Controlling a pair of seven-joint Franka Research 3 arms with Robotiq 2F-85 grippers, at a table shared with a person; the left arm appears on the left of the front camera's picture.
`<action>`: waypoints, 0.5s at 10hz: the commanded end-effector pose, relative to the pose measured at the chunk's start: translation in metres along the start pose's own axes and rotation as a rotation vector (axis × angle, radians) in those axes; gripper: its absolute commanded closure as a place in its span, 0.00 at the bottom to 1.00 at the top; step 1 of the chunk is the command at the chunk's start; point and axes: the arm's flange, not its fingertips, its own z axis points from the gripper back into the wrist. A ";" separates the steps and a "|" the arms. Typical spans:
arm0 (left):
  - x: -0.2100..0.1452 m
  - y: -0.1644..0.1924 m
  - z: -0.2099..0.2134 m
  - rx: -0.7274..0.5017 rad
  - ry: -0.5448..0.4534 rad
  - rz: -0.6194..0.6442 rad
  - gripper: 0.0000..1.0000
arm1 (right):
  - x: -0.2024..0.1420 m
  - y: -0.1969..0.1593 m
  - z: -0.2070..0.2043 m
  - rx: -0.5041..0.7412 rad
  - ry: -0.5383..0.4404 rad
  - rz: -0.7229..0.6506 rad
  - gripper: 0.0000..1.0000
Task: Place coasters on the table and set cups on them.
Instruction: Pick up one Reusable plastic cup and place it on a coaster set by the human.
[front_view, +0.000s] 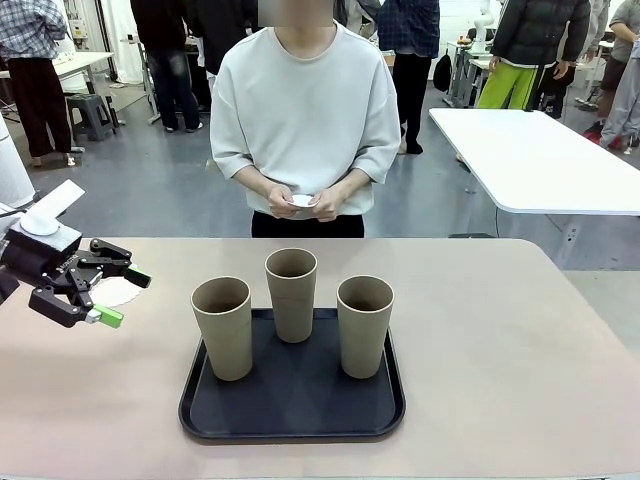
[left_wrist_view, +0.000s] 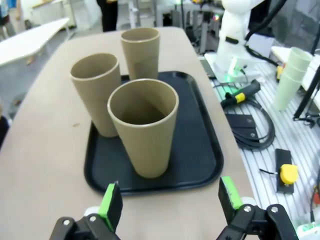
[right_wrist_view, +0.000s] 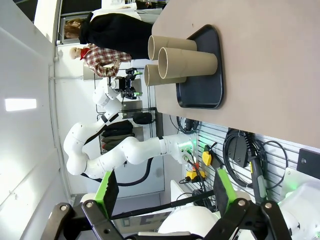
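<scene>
Three tan paper cups (front_view: 223, 325) (front_view: 291, 295) (front_view: 365, 325) stand upright on a black tray (front_view: 290, 405) in the middle of the beige table (front_view: 500, 340). One white lacy coaster (front_view: 112, 292) lies on the table at the left, partly behind my left gripper (front_view: 124, 298), which hovers open over it. The person at the far side holds something small and white (front_view: 302, 201) in both hands. In the left wrist view the cups (left_wrist_view: 144, 127) stand just ahead of the open left gripper (left_wrist_view: 170, 199). My right gripper (right_wrist_view: 165, 190) is open and holds nothing, far from the cups (right_wrist_view: 187, 62).
A white table (front_view: 530, 155) stands behind at the right. The beige tabletop is bare right of the tray and along the far edge. Cables and a stack of pale cups (left_wrist_view: 292, 75) sit on a rack beside the table.
</scene>
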 end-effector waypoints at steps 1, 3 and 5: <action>-0.003 -0.001 0.000 -0.015 -0.003 -0.016 0.00 | 0.000 0.000 0.000 0.008 0.000 0.005 0.00; 0.000 -0.001 -0.001 -0.007 -0.002 0.001 0.00 | 0.000 0.000 0.000 0.008 0.000 0.005 0.00; -0.021 0.004 -0.007 0.051 -0.026 -0.074 0.00 | 0.000 0.000 0.000 0.008 0.000 0.005 0.00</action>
